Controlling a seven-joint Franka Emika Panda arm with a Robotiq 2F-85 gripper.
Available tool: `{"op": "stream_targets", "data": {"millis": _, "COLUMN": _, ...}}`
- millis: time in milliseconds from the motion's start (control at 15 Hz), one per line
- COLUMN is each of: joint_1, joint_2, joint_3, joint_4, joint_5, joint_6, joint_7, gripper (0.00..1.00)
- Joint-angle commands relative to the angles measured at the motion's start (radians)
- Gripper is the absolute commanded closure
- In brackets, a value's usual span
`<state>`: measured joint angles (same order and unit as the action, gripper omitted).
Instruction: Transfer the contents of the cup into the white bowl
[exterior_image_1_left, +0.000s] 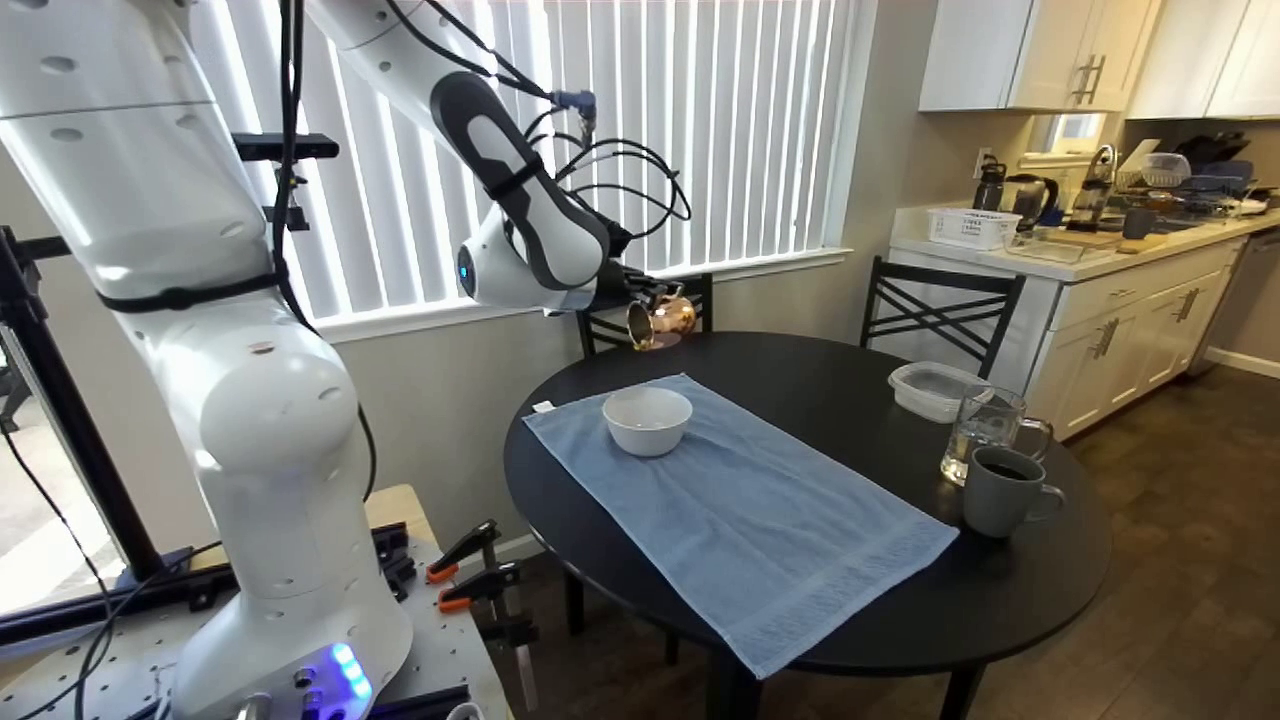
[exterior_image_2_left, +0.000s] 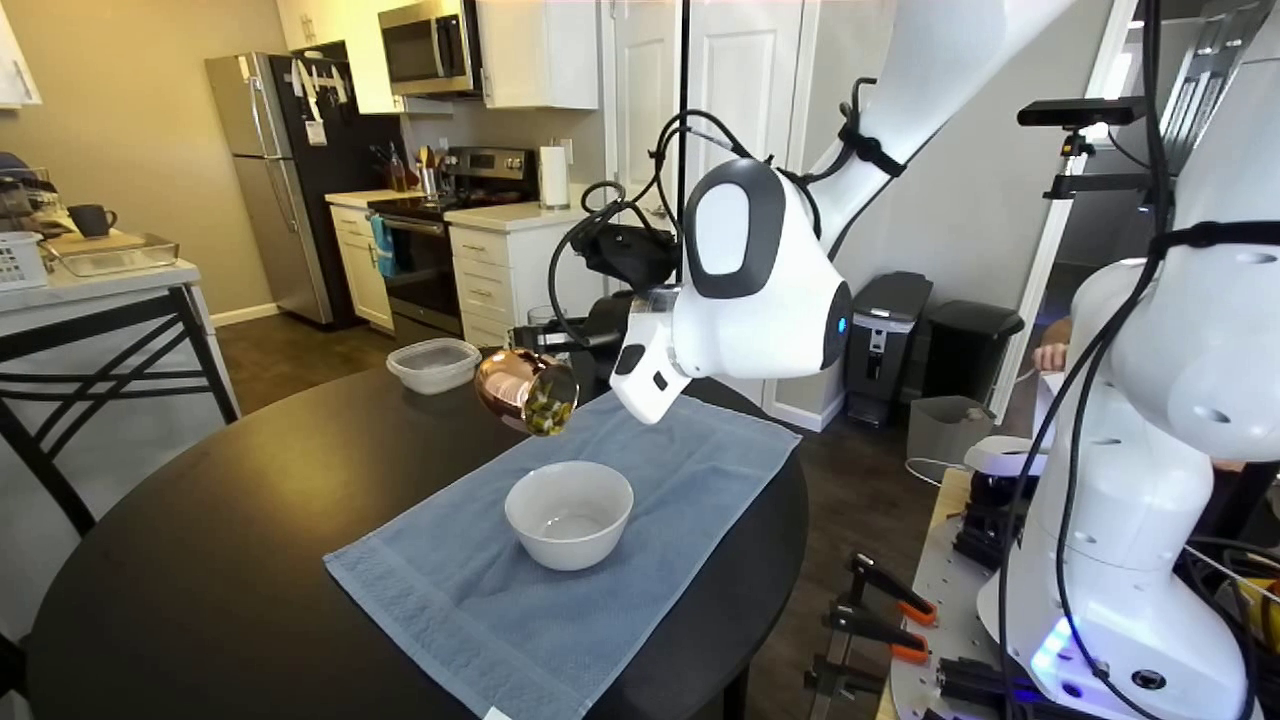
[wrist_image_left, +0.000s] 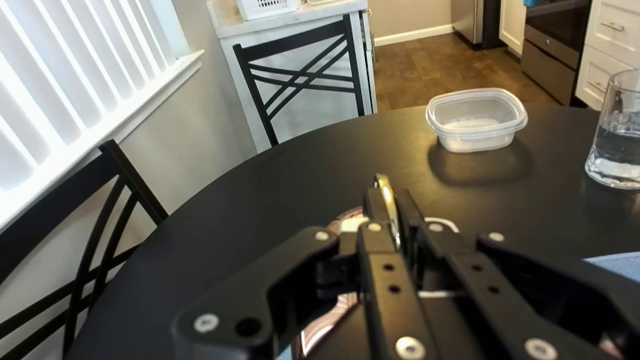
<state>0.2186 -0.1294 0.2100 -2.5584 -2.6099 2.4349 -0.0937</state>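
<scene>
The copper cup (exterior_image_1_left: 677, 316) is up in the air, tilted on its side with its mouth toward the robot's base. In an exterior view, yellow-green pieces (exterior_image_2_left: 548, 410) lie inside the cup (exterior_image_2_left: 508, 385). My gripper (wrist_image_left: 400, 202) is shut on the cup's thin golden handle (wrist_image_left: 387, 197); part of the copper body (wrist_image_left: 323, 323) shows below the fingers. The gripper also shows in both exterior views (exterior_image_1_left: 660, 290) (exterior_image_2_left: 535, 338). The white bowl (exterior_image_1_left: 647, 425) stands upright on the towel, lower than the cup and to one side; its inside looks bare (exterior_image_2_left: 568, 545). The wrist view does not show the bowl.
A blue towel (exterior_image_1_left: 760, 520) lies under the bowl on the round black table (exterior_image_1_left: 820, 370). A clear plastic container (exterior_image_1_left: 935, 390), a glass mug of clear liquid (exterior_image_1_left: 975, 440) and a grey mug (exterior_image_1_left: 1000, 500) stand at the table's far side from the robot. Black chairs (wrist_image_left: 300, 75) stand round it.
</scene>
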Motion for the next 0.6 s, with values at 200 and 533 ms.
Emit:
{"op": "stream_targets", "data": {"millis": 200, "joint_1": -0.002, "joint_2": -0.160, "joint_3": 0.003, "joint_4": -0.127, "joint_5": 0.012, "joint_6": -0.083, "joint_7": -0.090, "gripper": 0.98}}
{"op": "stream_targets", "data": {"millis": 533, "joint_1": -0.005, "joint_2": -0.202, "joint_3": 0.001, "joint_4": -0.179, "joint_5": 0.012, "joint_6": -0.106, "joint_7": -0.105, "gripper": 0.98}}
